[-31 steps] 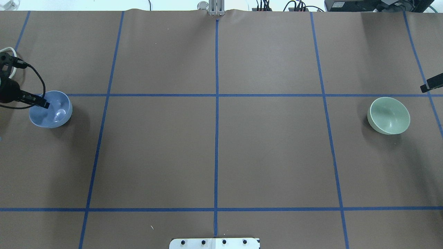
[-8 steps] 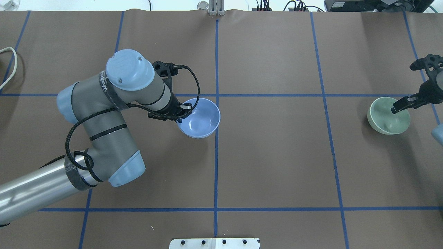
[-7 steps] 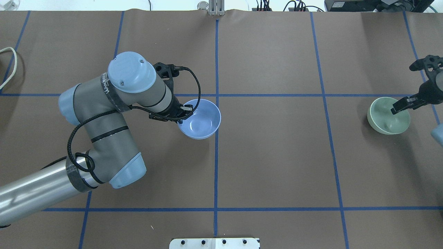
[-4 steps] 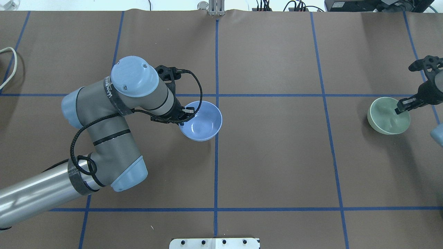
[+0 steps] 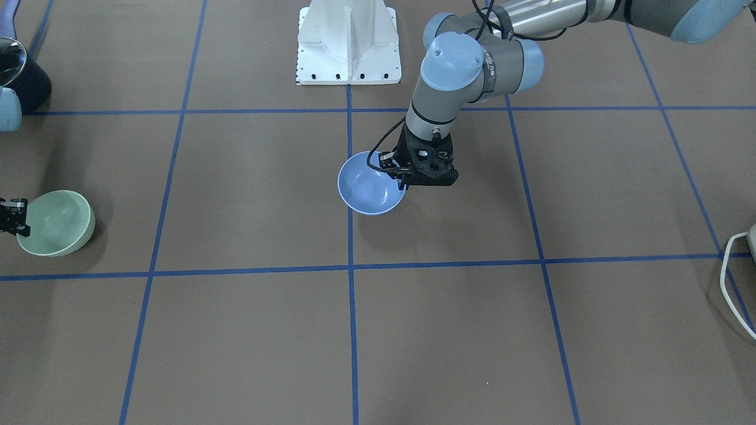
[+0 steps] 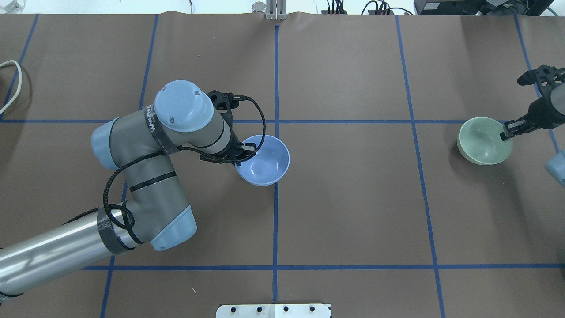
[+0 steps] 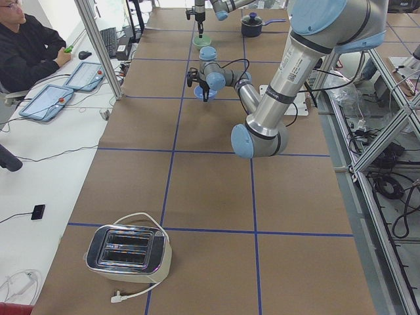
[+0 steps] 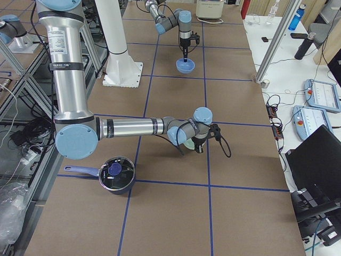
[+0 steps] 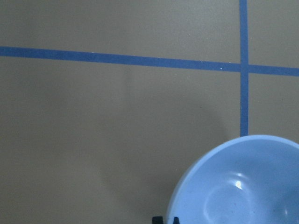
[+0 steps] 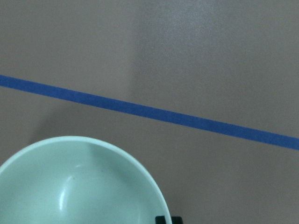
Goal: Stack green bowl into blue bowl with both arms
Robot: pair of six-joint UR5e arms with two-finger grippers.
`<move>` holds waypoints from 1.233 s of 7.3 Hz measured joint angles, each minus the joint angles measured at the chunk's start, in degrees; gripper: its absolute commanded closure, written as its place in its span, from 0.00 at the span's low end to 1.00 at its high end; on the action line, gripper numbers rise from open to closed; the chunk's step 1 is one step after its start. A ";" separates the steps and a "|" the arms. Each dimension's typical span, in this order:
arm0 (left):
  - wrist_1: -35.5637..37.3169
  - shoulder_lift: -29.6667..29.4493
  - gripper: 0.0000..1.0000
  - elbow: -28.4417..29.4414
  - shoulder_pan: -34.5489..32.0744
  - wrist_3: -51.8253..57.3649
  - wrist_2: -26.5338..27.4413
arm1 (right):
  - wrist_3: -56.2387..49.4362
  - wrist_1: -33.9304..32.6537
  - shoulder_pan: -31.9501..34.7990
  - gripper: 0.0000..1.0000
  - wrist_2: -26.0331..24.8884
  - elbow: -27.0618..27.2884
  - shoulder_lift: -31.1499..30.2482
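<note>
Think of the table (image 6: 353, 212) as a clock seen from above, with the robot at 6. Right at 6 sits the white base (image 5: 348, 44) of the robot. Out near 4, at the end of the table, is a dark pot (image 8: 116, 173) with a lid. The big left arm (image 6: 145, 176) comes in from about 8 and bends toward the middle. The blue bowl (image 6: 265, 161) is close to the middle, just on the 9 side of the long blue tape line (image 6: 276, 221). The left gripper (image 6: 246, 151) is pinched on that bowl's rim at about the bowl's own 10, with one finger inside and one outside. I cannot tell if the blue bowl touches the table. The green bowl (image 6: 481, 141) is well apart from it, far out at 3, and sits open side up. The right arm (image 8: 133, 127) reaches along that end of the table to it. The right gripper (image 6: 507, 132) is pinched on the green bowl's rim at about the bowl's own 3. Farthest off, near 10 at the other end, is a shiny toaster (image 7: 128, 252).
</note>
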 measured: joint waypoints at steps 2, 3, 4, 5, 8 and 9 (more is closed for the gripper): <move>-1.60 -0.48 1.00 1.30 1.17 -0.80 1.36 | 3.67 -1.64 0.52 1.00 2.62 0.19 3.47; -3.26 -0.81 1.00 2.67 1.52 -1.46 1.56 | 4.31 -3.03 1.07 1.00 3.64 0.23 4.96; -4.64 -1.24 1.00 3.99 1.76 -1.90 1.64 | 4.58 -4.45 1.61 1.00 4.40 0.28 6.23; -5.31 -1.52 1.00 4.68 1.89 -2.08 1.65 | 4.95 -5.70 1.97 1.00 4.84 0.35 7.35; -6.13 -1.62 0.70 4.99 2.07 -2.07 1.64 | 6.08 -6.90 2.58 1.00 5.16 0.46 8.61; -6.77 -1.44 0.51 5.14 2.09 -1.98 1.64 | 6.16 -6.98 2.96 1.00 5.26 0.48 8.64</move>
